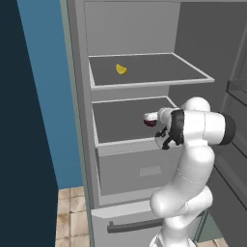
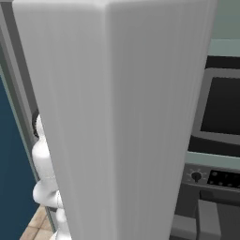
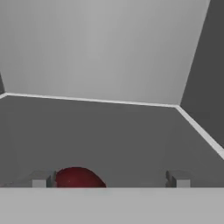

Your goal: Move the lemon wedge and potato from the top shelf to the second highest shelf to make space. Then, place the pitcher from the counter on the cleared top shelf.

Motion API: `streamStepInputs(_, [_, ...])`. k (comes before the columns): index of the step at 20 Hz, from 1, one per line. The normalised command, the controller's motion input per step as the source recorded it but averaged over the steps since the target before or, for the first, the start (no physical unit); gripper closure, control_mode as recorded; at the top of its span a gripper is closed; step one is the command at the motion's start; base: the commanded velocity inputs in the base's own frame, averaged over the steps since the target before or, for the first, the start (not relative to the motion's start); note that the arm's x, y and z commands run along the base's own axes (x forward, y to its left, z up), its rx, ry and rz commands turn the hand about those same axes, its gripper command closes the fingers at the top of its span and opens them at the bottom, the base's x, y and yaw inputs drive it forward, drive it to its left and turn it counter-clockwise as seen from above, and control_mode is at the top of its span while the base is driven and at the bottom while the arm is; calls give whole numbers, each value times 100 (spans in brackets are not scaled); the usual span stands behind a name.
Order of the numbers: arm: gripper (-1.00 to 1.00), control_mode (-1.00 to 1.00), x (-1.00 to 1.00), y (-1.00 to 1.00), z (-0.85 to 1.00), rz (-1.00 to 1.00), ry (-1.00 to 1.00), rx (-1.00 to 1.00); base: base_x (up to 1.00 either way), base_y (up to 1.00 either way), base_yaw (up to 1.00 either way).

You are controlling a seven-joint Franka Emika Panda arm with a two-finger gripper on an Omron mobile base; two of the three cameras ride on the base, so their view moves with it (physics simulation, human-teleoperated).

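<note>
1. Left base view: I see the lemon wedge point(image 1: 121, 69) lying on the top shelf point(image 1: 188, 72), toward its left rear. The potato point(image 1: 150, 122) sits at the gripper point(image 1: 148, 119) over the right part of the second highest shelf point(image 1: 116, 123); touching the shelf or not, cannot tell.
2. Right base view: a big pale fridge door point(image 2: 117, 117) blocks most of my sight; a dark oven point(image 2: 220, 112) is at right.
3. Hand view: jaws spread wide, released. Potato point(image 3: 78, 178) just beside the left fingertip point(image 3: 40, 180), the right one well apart from it, with the shelf point(image 3: 113, 140) under them.
</note>
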Motion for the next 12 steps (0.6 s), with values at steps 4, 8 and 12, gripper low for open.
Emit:
streamStepInputs(4, [-100,-100,-4,7,100,0,0,-1,0,0,0])
streamStepInputs(8, [-100,-100,-23,11,100,0,14,-4,0,0,0])
streamStepInputs(12, [-100,-100,-54,11,95,0,33,-7,0,0,0])
